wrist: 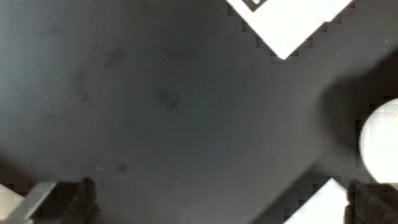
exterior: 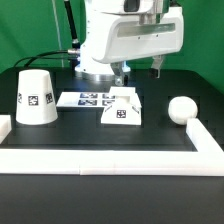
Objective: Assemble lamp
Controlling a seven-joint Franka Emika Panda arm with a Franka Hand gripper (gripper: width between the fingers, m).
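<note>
The truncated-cone shade [exterior: 36, 97] stands on the black table at the exterior view's left. The small angular base block [exterior: 121, 110] sits near the middle, in front of the marker board. The round bulb [exterior: 181, 109] lies at the exterior view's right. My gripper [exterior: 141, 71] hangs open and empty above the table, behind and between the base block and the bulb. In the wrist view the gripper [wrist: 214, 205] has its fingertips [wrist: 63, 200] wide apart over bare black table. A white tagged corner [wrist: 285, 25] and a white rounded edge [wrist: 379, 140], probably the bulb, show at the borders.
The marker board [exterior: 85, 99] lies flat between the shade and the base block. A raised white frame [exterior: 100, 160] borders the table at the front and both sides. The big white robot body [exterior: 125, 35] fills the back, with cables behind it.
</note>
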